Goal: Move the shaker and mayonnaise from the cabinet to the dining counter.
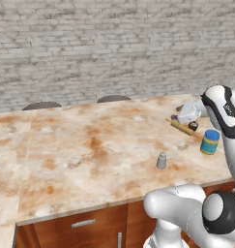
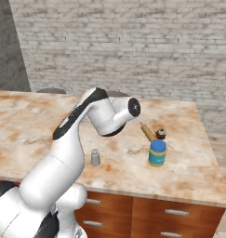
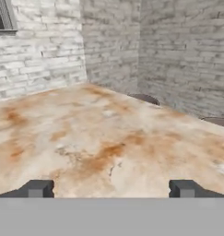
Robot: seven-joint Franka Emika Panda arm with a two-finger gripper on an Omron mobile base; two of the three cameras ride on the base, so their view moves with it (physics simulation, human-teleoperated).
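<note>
The tiny grey shaker stands upright on the beige blotched dining counter, near its front edge. The mayonnaise, with its blue lid and teal band, stands upright to the shaker's right. My gripper hovers above the counter behind the jar. It is open and holds nothing, and its fingertips are wide apart. It looks across the bare top toward the brick wall. The cabinet is out of view.
A wooden rolling pin and a small dark round thing lie just behind the jar. Dark stool tops show past the far edge. Drawer fronts sit under the counter.
</note>
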